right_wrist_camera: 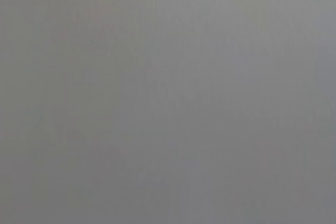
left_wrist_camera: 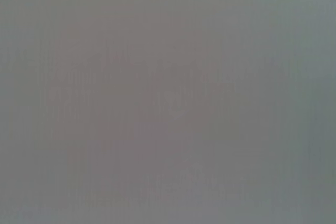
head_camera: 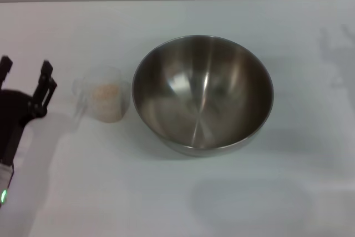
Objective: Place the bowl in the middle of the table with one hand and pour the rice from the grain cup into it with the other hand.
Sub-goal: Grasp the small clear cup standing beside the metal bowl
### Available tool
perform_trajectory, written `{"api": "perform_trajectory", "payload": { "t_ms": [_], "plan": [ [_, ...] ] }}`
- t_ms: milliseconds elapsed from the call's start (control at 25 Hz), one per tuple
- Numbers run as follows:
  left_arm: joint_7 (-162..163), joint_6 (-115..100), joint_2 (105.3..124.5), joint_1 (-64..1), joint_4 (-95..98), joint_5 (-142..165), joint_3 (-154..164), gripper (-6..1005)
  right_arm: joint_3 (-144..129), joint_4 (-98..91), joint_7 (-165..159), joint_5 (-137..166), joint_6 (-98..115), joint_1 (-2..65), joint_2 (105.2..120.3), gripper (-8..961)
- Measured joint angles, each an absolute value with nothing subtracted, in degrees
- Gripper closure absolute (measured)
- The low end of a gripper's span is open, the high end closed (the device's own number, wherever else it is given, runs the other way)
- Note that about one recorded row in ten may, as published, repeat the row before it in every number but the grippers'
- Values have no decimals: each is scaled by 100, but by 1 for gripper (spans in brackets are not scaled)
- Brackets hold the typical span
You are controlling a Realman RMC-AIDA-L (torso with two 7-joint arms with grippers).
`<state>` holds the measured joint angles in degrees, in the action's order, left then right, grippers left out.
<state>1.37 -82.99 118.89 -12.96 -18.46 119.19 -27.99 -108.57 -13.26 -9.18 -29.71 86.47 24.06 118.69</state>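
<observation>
The steel bowl [head_camera: 203,94] stands upright near the middle of the white table [head_camera: 166,192], its shiny inside bare. Just to its left stands the clear grain cup [head_camera: 102,94] with pale rice [head_camera: 105,95] inside; its handle points left. My left gripper [head_camera: 25,76] hovers at the left edge, open, its two black fingers apart and a short way left of the cup's handle, touching nothing. My right gripper is out of view. Both wrist views show only plain grey.
A faint shadow [head_camera: 335,54] lies on the table at the far right. The table's far edge [head_camera: 177,0] runs along the top of the head view.
</observation>
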Motion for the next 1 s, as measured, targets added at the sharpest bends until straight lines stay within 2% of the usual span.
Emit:
{"api": "perform_trajectory", "payload": {
  "t_ms": [120,320,1000],
  "plan": [
    [94,-8176,11899,-1016,-1795,11917,-2487,269,-10709,-1263,-925,-2972,8640,2418,11815,437],
    [60,-7824,11889,-950,-1793,11916,-2223,270,-10630,-1238,-919,-2971,8650,2424,11763,437],
    [-161,-6847,11899,-1449,-1782,11878,-2291,272,-10625,-1210,-891,-2963,8670,2394,11777,438]
  ]
}}
